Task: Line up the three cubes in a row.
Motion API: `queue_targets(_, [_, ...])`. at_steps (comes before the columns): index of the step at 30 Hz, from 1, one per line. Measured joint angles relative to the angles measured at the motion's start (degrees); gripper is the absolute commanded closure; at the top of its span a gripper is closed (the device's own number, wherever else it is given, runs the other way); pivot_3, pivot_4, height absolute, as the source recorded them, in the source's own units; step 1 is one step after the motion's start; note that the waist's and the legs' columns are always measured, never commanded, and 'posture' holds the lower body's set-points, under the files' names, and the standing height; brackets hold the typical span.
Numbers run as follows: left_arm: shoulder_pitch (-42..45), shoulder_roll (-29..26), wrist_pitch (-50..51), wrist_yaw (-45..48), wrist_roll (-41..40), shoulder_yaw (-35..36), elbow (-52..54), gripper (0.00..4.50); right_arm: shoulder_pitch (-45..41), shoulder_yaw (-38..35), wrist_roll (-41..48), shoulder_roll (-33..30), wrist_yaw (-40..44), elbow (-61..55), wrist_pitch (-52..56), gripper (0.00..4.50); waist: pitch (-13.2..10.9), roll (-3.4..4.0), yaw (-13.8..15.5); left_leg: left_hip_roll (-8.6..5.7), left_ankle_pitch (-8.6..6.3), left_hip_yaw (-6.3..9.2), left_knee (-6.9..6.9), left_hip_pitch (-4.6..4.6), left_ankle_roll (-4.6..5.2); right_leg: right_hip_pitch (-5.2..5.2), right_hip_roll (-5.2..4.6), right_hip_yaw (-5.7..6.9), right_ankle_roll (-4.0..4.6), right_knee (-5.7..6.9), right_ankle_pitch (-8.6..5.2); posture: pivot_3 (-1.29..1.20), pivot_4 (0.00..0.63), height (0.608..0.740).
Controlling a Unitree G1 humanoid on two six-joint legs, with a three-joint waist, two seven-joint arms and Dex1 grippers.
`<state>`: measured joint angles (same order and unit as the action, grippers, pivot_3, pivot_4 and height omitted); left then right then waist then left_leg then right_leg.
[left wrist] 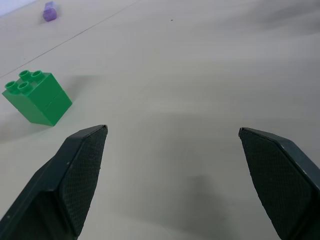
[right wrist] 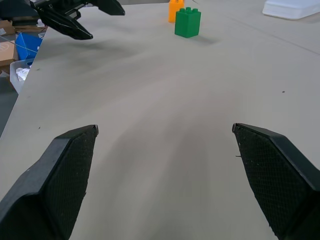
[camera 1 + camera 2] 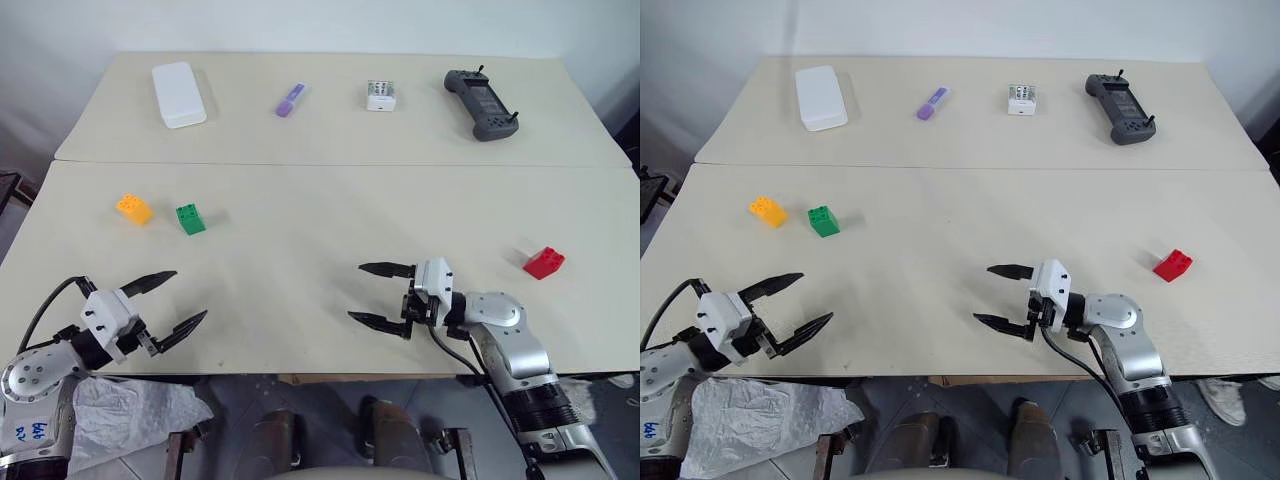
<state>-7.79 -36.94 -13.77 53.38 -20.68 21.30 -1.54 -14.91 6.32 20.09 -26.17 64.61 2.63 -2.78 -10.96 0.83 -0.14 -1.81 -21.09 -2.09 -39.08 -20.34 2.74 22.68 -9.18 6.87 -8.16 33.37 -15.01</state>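
An orange-yellow cube (image 3: 134, 208) and a green cube (image 3: 190, 218) stand close together on the left of the near table. The red cube (image 3: 543, 262) lies alone at the right. My left gripper (image 3: 166, 304) hovers open over the table's front left edge, well short of the green cube (image 1: 37, 96). My right gripper (image 3: 380, 295) is open near the front middle, pointing left, with the red cube behind it to the right. The right wrist view looks across bare table to the green cube (image 2: 188, 21) with the orange-yellow cube (image 2: 175, 9) behind it. Both grippers hold nothing.
On the far table lie a white flat box (image 3: 179, 94), a purple marker (image 3: 290, 100), a small white-grey box (image 3: 380, 95) and a dark handheld controller (image 3: 481, 103). A seam (image 3: 300, 163) runs between the two tables. Bare tabletop spans the middle.
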Motion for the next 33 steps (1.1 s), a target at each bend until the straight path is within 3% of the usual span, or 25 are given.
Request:
queue_targets(3, [-0.43,0.0,1.13,-0.46,-0.59,0.05,0.44,0.01,0.0,-0.01,-0.05,0.0,-0.03,0.26,-0.76,0.0,0.0,0.0,-0.01,0.0,0.0,0.0,0.0,0.0,0.0,0.0,0.0,0.0,0.0,0.0,0.0,0.0,0.15,0.74])
queue_targets(9, [-1.43,-0.1,12.68,-0.04,-9.99,0.05,8.89,0.01,1.4,-3.12,0.32,-1.22,-1.72,-1.09,-1.05,0.0,0.0,0.0,0.25,-0.02,0.0,0.03,-0.03,0.0,0.01,-0.03,-0.05,-0.02,0.0,0.03,0.0,0.0,0.15,0.74])
queue_targets(17, [7.03,0.34,17.02,1.9,-8.84,-11.22,15.05,0.01,14.36,-22.15,9.34,-7.15,-12.56,-18.63,7.56,0.0,0.0,0.02,1.53,0.0,-0.01,-0.02,-0.04,0.01,-0.01,-0.05,0.08,-0.03,0.0,0.03,0.0,0.0,0.15,0.74])
queue_targets(24, [16.12,9.34,17.45,1.78,-4.48,-22.72,9.04,0.01,34.21,-45.8,13.06,-5.0,-21.61,-22.36,9.52,0.0,0.06,-0.08,3.01,0.01,-0.05,-0.18,-0.05,0.06,0.09,-0.14,0.22,-0.22,-0.04,-0.05,0.02,0.0,0.15,0.74])
queue_targets(29, [17.99,9.73,17.46,3.31,-2.67,-26.49,7.54,0.01,39.11,-50.49,11.53,-1.83,-25.05,-14.43,8.41,0.0,0.07,-0.04,1.65,0.39,-0.09,-0.54,-0.05,0.21,0.0,-0.14,0.56,-0.53,-0.04,-0.14,0.02,0.0,0.15,0.74])
queue_targets(33, [19.47,10.03,16.64,3.8,-1.63,-27.04,6.98,0.01,35.69,-49.6,10.95,-1.84,-28.58,-13.27,9.95,0.0,0.08,-0.01,0.64,0.61,-0.05,-0.85,-0.05,0.35,-0.1,-0.13,0.64,-0.71,-0.05,-0.09,0.03,0.0,0.15,0.74])
